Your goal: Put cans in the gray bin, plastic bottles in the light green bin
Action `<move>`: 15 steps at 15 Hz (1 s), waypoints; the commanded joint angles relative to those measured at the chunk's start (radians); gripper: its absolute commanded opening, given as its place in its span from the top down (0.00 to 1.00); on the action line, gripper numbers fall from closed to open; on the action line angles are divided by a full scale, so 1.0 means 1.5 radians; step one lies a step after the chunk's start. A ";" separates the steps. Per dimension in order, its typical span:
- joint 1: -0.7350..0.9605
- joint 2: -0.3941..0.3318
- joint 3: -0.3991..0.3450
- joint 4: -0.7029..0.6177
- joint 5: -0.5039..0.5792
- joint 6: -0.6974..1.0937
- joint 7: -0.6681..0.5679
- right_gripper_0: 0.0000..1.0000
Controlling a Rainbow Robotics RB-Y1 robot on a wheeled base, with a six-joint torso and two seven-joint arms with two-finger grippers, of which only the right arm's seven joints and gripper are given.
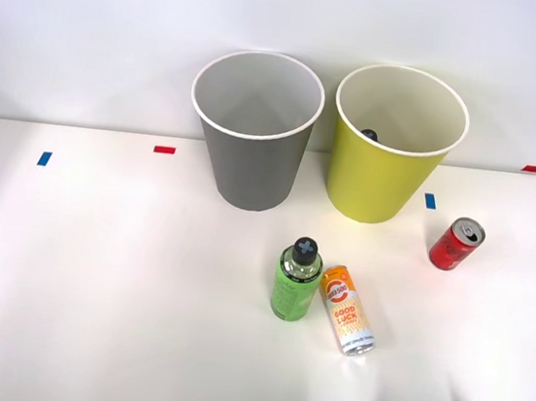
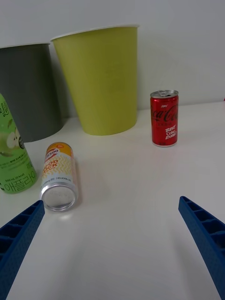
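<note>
open table around red can (image 1: 456, 245) | green bottle (image 1: 296, 280) close beside orange can (image 1: 347, 310)

Orange can (image 2: 58, 176) lying beside bottle (image 2: 14, 150)

Gray bin (image 1: 251, 159), yellow-green bin (image 1: 381, 175), red can (image 1: 456, 245), orange-yellow can (image 1: 347, 311), green bottle (image 1: 296, 280), blue ribbed tool (image 2: 112, 234)

Plain white wall (image 1: 94, 23) behind white table (image 1: 91, 286); red and blue tape marks (image 1: 164, 150) on tabletop; even light.
</note>
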 commanded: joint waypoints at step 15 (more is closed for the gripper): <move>0.000 0.000 0.000 0.000 0.000 0.000 0.000 0.00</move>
